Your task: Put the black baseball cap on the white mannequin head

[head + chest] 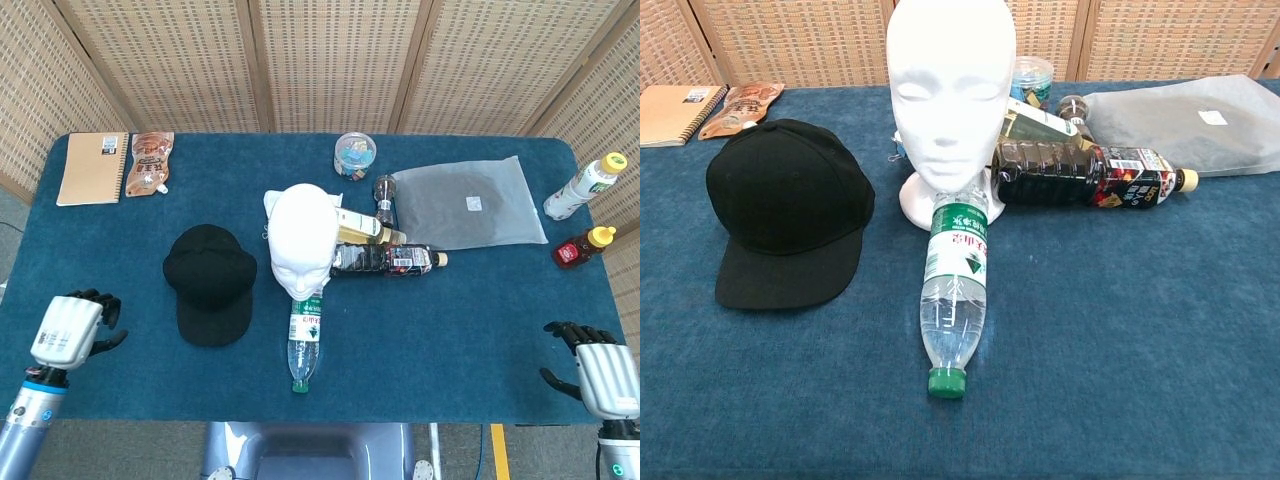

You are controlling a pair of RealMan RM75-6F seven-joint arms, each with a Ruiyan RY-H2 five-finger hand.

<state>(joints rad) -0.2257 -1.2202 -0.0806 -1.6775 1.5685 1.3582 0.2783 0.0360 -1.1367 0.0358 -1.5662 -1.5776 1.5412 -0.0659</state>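
Plainly, nothing of the task is yet done: on the blue-covered bench (480,330) the white mannequin head (950,95) is seen standing upright and bare, and the black baseball cap (785,205) is seen lying flat just to its left, brim toward the near edge, untouched by either hand. The cap remains to be reached, gripped, lifted and set over the crown, and a clear water bottle (955,295) lying against the head's base may be judged a hindrance. The left hand (70,330) is held near the front-left edge, apart from the cap, with fingers partly curled and nothing held, while the right hand (590,375) is kept at the front-right corner, fingers loosely spread and likewise empty.
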